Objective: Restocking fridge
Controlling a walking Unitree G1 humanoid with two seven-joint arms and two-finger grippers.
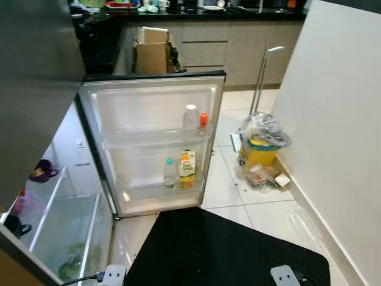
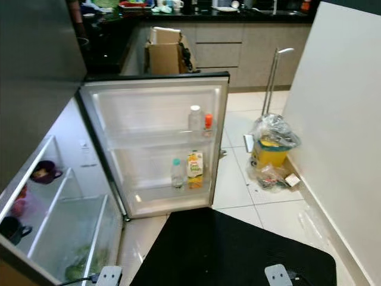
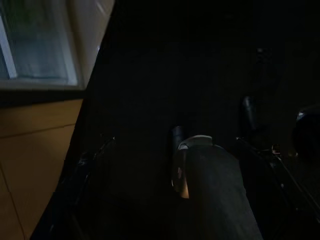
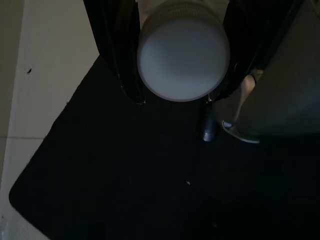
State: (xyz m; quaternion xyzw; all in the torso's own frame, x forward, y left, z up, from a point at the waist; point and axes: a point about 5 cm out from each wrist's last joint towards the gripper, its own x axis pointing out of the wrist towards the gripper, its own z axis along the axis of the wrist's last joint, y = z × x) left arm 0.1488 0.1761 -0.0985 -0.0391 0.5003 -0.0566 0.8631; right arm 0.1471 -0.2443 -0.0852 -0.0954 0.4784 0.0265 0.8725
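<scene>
The fridge door (image 1: 155, 113) stands wide open in front of me. Its upper shelf holds a clear white-capped bottle (image 1: 190, 117) and a small orange-capped one (image 1: 203, 121). On the lower shelf are a water bottle (image 1: 169, 173) and a juice carton (image 1: 187, 168). To my left is the fridge interior (image 1: 59, 202), with glass shelves, a purple mug (image 1: 41, 171) and a dark mug (image 1: 15, 226). My right gripper (image 4: 175, 97) hangs low over the black mat, shut on a container with a round white cap (image 4: 182, 55). My left arm hangs idle in the dark.
A black mat (image 1: 226, 250) covers the floor at my feet. A yellow bin with a plastic bag (image 1: 262, 143) and some litter stand by the white wall (image 1: 339, 119) on the right. A cardboard box (image 1: 153, 50) sits by the kitchen counter behind the door.
</scene>
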